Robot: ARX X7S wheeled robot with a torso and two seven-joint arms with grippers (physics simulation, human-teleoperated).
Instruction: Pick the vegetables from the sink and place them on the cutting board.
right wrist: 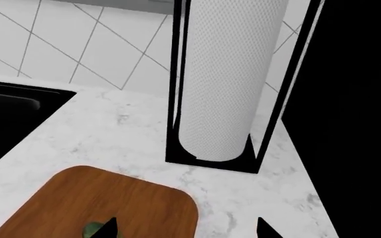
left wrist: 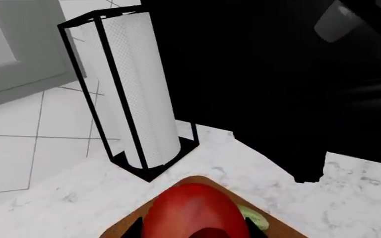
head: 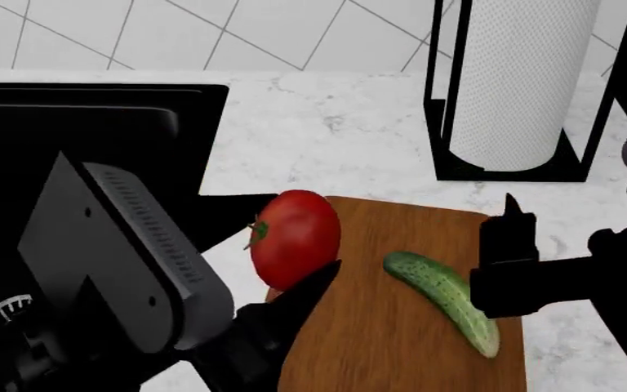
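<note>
No writing or labels can be read anywhere. The left gripper (head: 291, 282) has its jaws clamped on the tomato (head: 295, 233) at the cutting board's (head: 401, 343) sink-side edge. The right gripper (right wrist: 185, 229) has its jaws spread wide, holding nothing, above the cucumber (head: 444, 300) lying on the board. The paper towel roll (head: 515, 82) stands near the counter's back edge.

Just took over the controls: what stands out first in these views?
The glossy red tomato stands out first, held in the left gripper over the near-sink edge of the cutting board. Next is the green cucumber, lying diagonally on the board. Behind it, a tall white paper towel roll stands in a black wire holder on the marble counter.
</note>
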